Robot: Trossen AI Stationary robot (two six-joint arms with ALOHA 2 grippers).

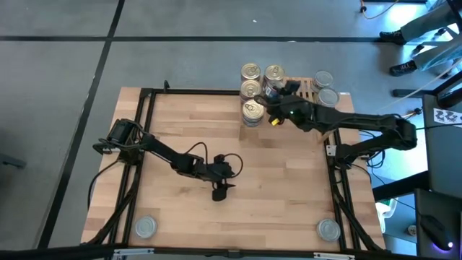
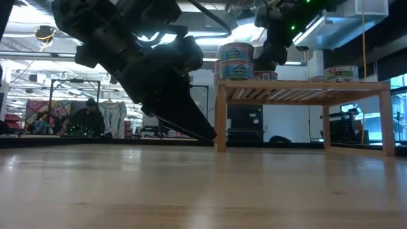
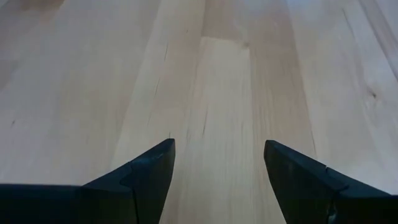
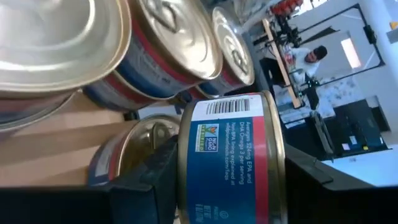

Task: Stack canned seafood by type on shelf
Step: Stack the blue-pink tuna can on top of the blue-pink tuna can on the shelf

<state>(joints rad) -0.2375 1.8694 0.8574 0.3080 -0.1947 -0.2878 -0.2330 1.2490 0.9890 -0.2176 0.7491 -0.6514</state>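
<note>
over the far right part of the table, the right gripper [image 1: 276, 96] reached onto the shelf [image 2: 305, 89] and grasped a can [image 4: 231, 158] between its fingers, tipped on its side in the right wrist view. that can wore a blue label with a red band, a barcode, and small white print that read in part "average 524mg epa and dha omega 3 per serving"; the rest was too small to make out. stacks of gold-topped cans [image 1: 250, 71] stood on the shelf's left end just beside the gripper, and two grey-topped cans [image 1: 323, 79] sat on its right end. in the low view the stacked tins [image 2: 236, 60] showed blue and white labels whose wording could not be read. two more grey-topped cans rested at the near corners of the table [image 1: 188, 123], one left [image 1: 146, 227] and one right [image 1: 328, 230]. the left gripper [image 1: 220, 191] hung low over the middle of the bare wood, fingers [image 3: 149, 177] spread wide with nothing between them. a person sat in the room beyond the table.
</note>
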